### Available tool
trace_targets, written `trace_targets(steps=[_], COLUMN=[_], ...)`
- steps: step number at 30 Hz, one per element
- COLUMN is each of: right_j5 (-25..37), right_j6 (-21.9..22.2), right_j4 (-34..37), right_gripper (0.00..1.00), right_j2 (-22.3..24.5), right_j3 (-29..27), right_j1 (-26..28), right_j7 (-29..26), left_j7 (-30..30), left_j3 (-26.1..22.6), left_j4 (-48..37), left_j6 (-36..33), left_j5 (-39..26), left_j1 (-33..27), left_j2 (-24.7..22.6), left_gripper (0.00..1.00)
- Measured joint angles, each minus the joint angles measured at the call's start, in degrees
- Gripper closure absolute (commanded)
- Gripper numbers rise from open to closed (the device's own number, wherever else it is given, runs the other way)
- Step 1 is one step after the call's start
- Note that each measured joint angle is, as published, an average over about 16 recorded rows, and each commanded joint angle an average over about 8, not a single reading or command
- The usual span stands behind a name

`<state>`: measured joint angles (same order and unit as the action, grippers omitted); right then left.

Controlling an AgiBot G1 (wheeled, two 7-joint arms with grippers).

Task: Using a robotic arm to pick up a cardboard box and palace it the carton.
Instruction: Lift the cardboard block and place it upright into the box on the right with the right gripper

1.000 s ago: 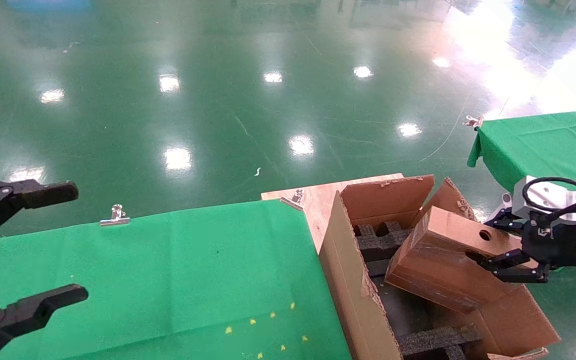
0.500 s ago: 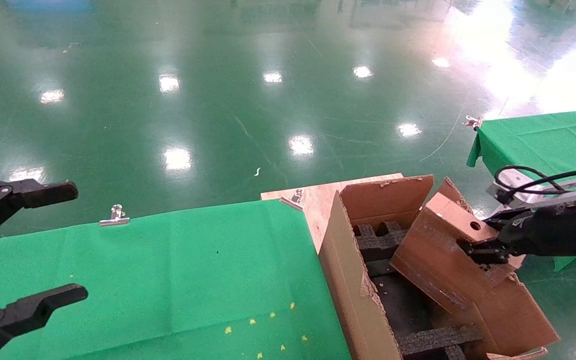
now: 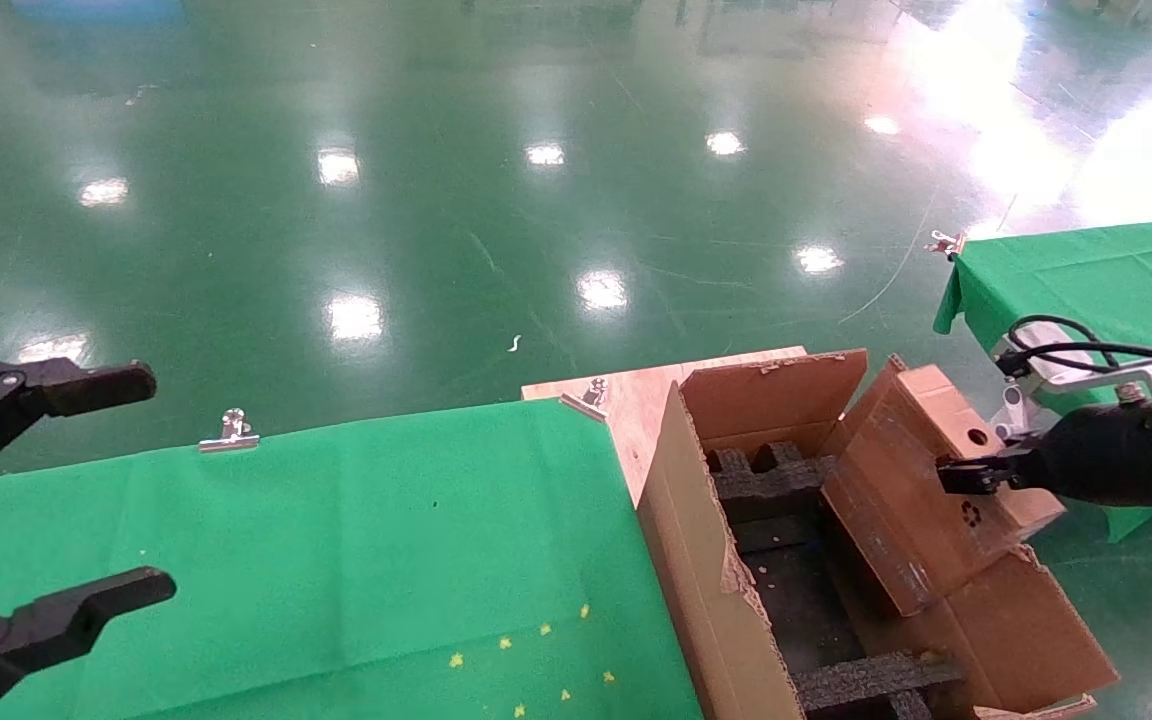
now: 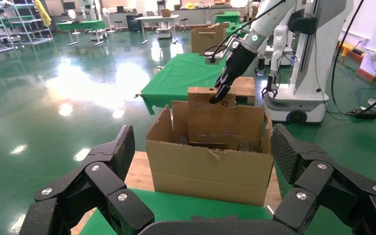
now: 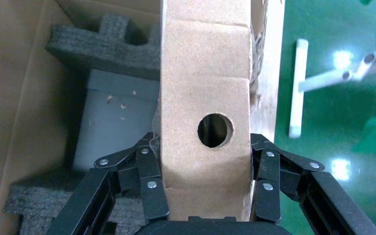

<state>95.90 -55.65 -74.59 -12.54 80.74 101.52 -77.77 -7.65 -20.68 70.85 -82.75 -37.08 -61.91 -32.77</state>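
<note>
Inside the carton [image 3: 726,600], against its right wall, the cardboard box [image 3: 921,500] is held tilted by the right gripper [image 3: 966,473], whose fingers are clamped on both faces (lowering and release remain). Black foam inserts [image 3: 771,480] beneath may obstruct seating; the left gripper [image 3: 46,490] is parked, spread wide, over the green table [image 3: 336,540].

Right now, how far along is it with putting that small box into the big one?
Picked up: the right gripper has its fingers clamped on the cardboard box. In hand: the box is tilted, its lower end inside the carton above the black foam. Left: lowering it fully and letting go. The left gripper waits open over the green table.
</note>
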Motion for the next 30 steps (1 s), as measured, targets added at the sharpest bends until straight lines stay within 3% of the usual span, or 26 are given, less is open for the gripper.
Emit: trace_targets(steps=[6, 11, 30], right_j5=[4.6, 6.8, 13.0], right_j6=[-0.3, -0.1, 3.6], right_j4=[-2.0, -2.6, -3.0], right_gripper=[1.0, 1.0, 1.0], right_j2=[-0.2, -0.7, -2.8], right_j3=[0.8, 1.3, 3.7], right_j1=[-0.4, -1.0, -4.7], right_j7=[-9.4, -14.0, -21.6], left_j7=[0.0, 0.0, 0.0], left_j3=[0.0, 0.0, 0.0], left_j4=[0.0, 0.0, 0.0], left_j6=[0.0, 0.0, 0.0], left_j5=[0.0, 0.0, 0.0], left_j1=[0.0, 0.0, 0.0], left_j2=[0.0, 0.0, 0.0], left_gripper=[0.0, 0.0, 0.0])
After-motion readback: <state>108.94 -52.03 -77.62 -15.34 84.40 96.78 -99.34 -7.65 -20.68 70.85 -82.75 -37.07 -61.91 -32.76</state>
